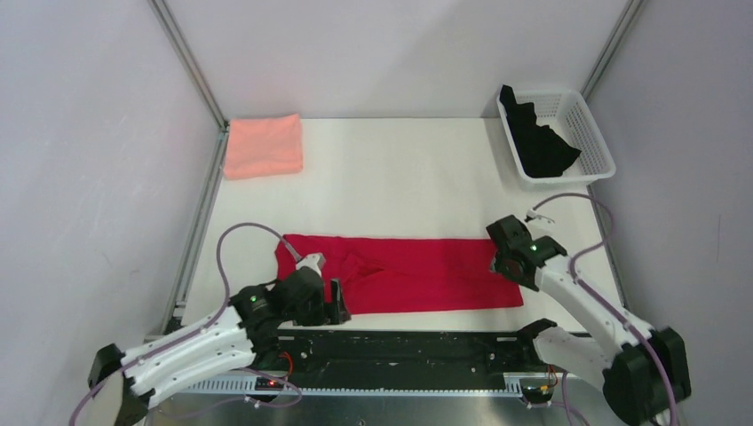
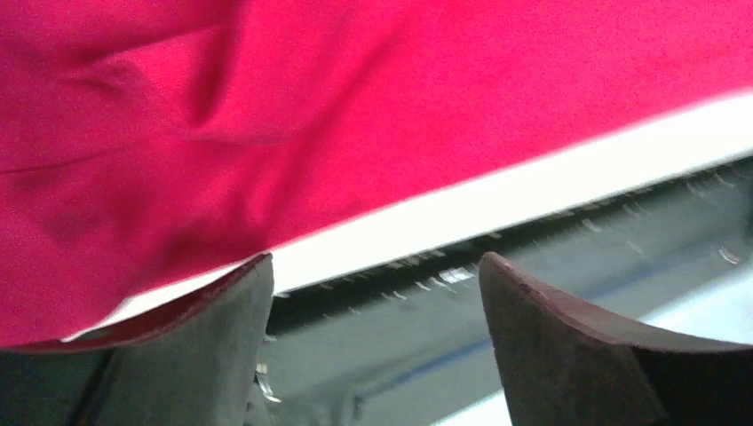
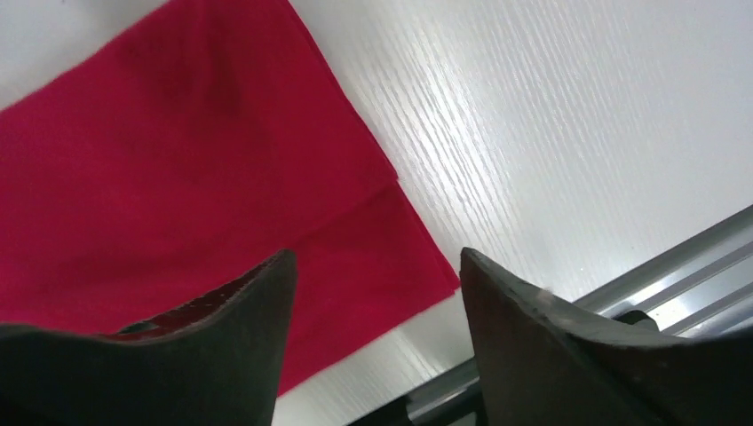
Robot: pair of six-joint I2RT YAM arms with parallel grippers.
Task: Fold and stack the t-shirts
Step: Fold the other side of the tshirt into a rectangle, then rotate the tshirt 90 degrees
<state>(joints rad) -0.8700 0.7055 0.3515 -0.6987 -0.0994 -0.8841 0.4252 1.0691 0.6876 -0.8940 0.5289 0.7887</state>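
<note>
White surface point(image 1: 400, 177): red t-shirt point(image 1: 426, 275) flat along near edge, folded salmon-pink t-shirt point(image 1: 263, 146) far-left corner, mesh basket point(image 1: 593, 131) far-right corner (black t-shirt point(image 1: 542, 149) inside).

A white plastic mesh basket point(image 1: 590, 126) is set at the far right corner of a white table point(image 1: 400, 177), which is enclosed by pale walls point(image 1: 89, 133).

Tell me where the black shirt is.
In the top view, the black shirt lies inside the white basket at the far right corner of the table.
</note>
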